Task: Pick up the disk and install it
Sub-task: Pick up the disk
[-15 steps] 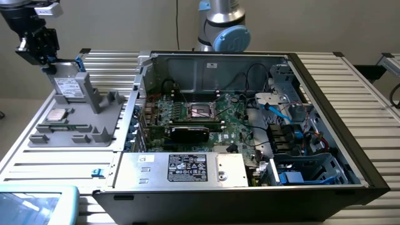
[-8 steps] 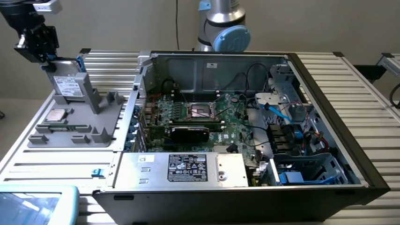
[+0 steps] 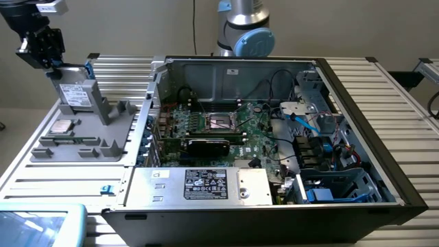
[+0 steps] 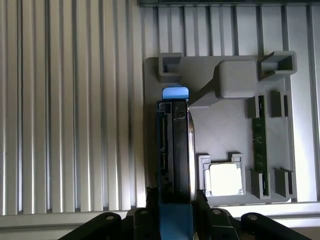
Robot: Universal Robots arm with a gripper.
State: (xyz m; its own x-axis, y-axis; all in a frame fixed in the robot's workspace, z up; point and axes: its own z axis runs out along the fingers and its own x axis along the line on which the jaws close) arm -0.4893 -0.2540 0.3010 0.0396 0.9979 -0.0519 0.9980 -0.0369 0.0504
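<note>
Pick-up step: pincer clamped across the upright disk, seated in its grey holder near the desk's corner; freeing it likely calls for a straight upward pull

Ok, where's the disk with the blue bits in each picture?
Exterior view: the disk stands upright in the grey tray, at the exterior view's left, outside the computer case.
Wrist view: the disk is seen edge-on from above, standing in the grey tray.
Shared landmark: the square silver chip lying on that tray.
</note>
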